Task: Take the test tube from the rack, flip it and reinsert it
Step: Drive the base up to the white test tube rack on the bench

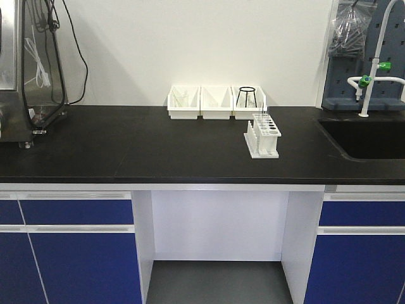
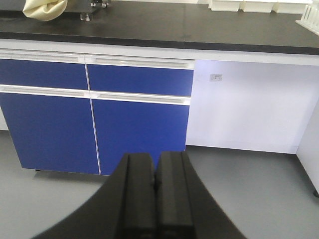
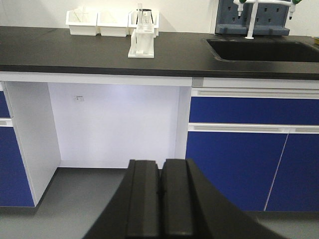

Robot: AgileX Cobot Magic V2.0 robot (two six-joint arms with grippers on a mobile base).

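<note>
Closed empty below the rack [image 1: 262, 135], the right gripper [image 3: 160, 199], like the left gripper [image 2: 155, 199], should open before pinching the test tube [image 3: 139, 17].

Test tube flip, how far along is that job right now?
Nothing looks done: the test tube stands in the rack on the counter. Nothing is in hand; the left claw and right claw are shut, empty, low, facing the cabinets. Reaching, pulling, flipping and reinserting are all left.
</note>
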